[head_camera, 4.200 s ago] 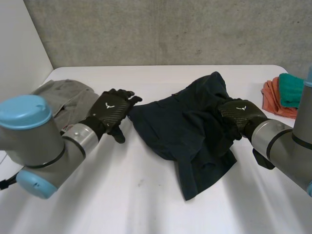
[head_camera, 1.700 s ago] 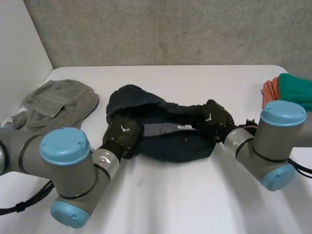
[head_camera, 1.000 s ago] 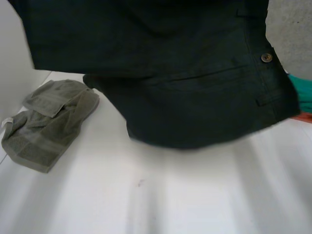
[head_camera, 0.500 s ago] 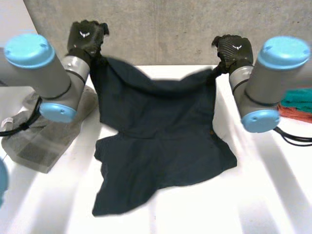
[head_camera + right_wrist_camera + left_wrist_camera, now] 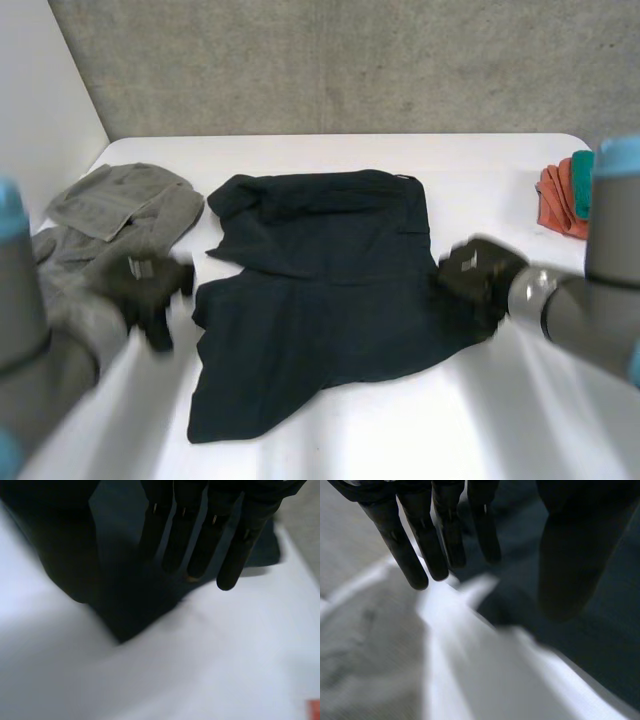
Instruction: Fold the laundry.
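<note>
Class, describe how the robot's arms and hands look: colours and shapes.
The left arm and right arm are grey tubes with light-blue caps. The left hand and right hand are black, with long, slim, rod-like fingers and a thicker thumb.

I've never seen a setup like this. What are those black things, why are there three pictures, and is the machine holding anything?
This is a robot with two arms, each ending in a black hand. The wide picture comes from a camera between and behind the arms, looking down at the white table. In it, the left hand is beside one side of a dark navy garment, which looks like a pair of shorts lying spread out. The right hand is at the garment's other side.

The two close pictures come from cameras on the wrists, each looking along its own palm. There the left hand's fingers and the right hand's fingers are straight, so neither hand holds anything.

A grey-green towel lies by the left arm. An orange cloth and a teal cloth lie at the table's right edge.
</note>
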Available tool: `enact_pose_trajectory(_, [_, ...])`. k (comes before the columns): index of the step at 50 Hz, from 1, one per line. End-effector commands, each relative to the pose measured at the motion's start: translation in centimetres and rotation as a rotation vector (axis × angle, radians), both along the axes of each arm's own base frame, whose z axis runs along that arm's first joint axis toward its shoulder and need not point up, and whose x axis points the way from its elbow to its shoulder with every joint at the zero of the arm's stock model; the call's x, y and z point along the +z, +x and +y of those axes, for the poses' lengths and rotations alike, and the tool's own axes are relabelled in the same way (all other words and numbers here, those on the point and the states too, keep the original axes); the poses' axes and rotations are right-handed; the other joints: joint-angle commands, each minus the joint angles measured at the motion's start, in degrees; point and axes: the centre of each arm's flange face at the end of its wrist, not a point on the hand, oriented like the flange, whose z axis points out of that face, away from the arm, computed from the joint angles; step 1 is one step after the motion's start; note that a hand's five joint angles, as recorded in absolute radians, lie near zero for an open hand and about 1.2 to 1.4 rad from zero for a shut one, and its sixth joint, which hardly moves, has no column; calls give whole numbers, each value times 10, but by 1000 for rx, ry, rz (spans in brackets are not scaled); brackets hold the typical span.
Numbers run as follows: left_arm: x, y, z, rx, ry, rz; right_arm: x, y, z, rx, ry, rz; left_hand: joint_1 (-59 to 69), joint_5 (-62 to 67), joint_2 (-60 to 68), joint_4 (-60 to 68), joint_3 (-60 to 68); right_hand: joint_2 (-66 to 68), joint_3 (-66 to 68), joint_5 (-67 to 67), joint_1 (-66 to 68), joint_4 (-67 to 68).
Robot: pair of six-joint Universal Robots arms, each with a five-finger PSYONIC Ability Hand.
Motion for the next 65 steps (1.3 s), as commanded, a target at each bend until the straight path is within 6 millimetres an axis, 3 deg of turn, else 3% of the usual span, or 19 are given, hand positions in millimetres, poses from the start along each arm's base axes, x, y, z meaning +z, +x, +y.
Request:
enact_pose_trajectory(1, [-51, 1, 53, -221, 187, 13, -30, -10, 30, 76, 32, -41, 29, 42, 41, 41, 41, 65, 67, 71, 64, 68])
enact_pose_trajectory(6, [-64, 0, 44, -202, 155, 8, -50, -7, 22, 62, -44, -69, -131, -118, -119, -118, -119, -142, -140, -136, -142, -139])
enact_pose_trajectory(13, [-73, -3, 29, -171, 109, 3, -61, -4, 9, 35, -126, -112, -161, -148, -150, -149, -150, -179, -177, -173, -180, -176])
enact_pose_trajectory(28, [-79, -14, 1, -151, -81, 3, -57, 3, -3, 20, -240, -202, -2, 11, 10, 11, 10, -159, -157, -153, -160, -156])
enact_pose_trajectory(34, [-84, -22, -12, -178, -165, -17, -65, 9, -18, 21, -273, -214, 123, 136, 134, 135, 134, -131, -128, -124, -131, -128])
enact_pose_trajectory(41, [-88, -31, -25, -197, -223, -19, -74, 21, -30, 30, -334, -223, 350, 363, 361, 362, 361, -54, -51, -47, -54, -50])
enact_pose_trajectory(43, [-86, -32, -28, -191, -233, -15, -78, 25, -33, 32, -354, -224, 432, 445, 443, 444, 443, 64, 66, 70, 63, 67])
enact_pose_trajectory(47, [-77, -33, -32, -186, -254, -6, -78, 31, -42, 19, -397, -225, 432, 445, 444, 445, 444, 336, 339, 343, 336, 339])
enact_pose_trajectory(50, [-63, -31, -31, -167, -267, -1, -76, 29, -44, -11, -401, -210, 432, 445, 444, 445, 444, 337, 340, 344, 337, 340])
enact_pose_trajectory(53, [-40, -28, -29, -150, -301, 12, -58, 24, -44, -45, -406, -196, 432, 445, 444, 445, 444, 337, 340, 344, 337, 340])
enact_pose_trajectory(54, [-20, -26, -26, -139, -333, 30, -36, 20, -42, -59, -420, -195, 432, 445, 444, 445, 444, 337, 340, 344, 337, 340])
enact_pose_trajectory(57, [14, -22, -22, -125, -389, 66, 8, 13, -34, -66, -436, -207, 432, 445, 444, 445, 444, 337, 340, 344, 337, 340])
enact_pose_trajectory(58, [37, -18, -19, -115, -426, 95, 38, 9, -28, -64, -452, -224, 432, 445, 444, 445, 444, 337, 340, 344, 337, 340])
enact_pose_trajectory(61, [79, -13, -12, -114, -478, 160, 83, 1, -19, -66, -473, -254, 432, 445, 444, 445, 444, 337, 340, 344, 337, 340])
enact_pose_trajectory(62, [89, -13, -9, -120, -492, 175, 109, -7, -14, -78, -481, -274, 432, 445, 444, 445, 444, 337, 340, 344, 337, 340])
enact_pose_trajectory(65, [120, -7, 2, -127, -501, 213, 146, -21, -9, -117, -453, -312, 432, 445, 444, 445, 444, 337, 340, 344, 337, 340])
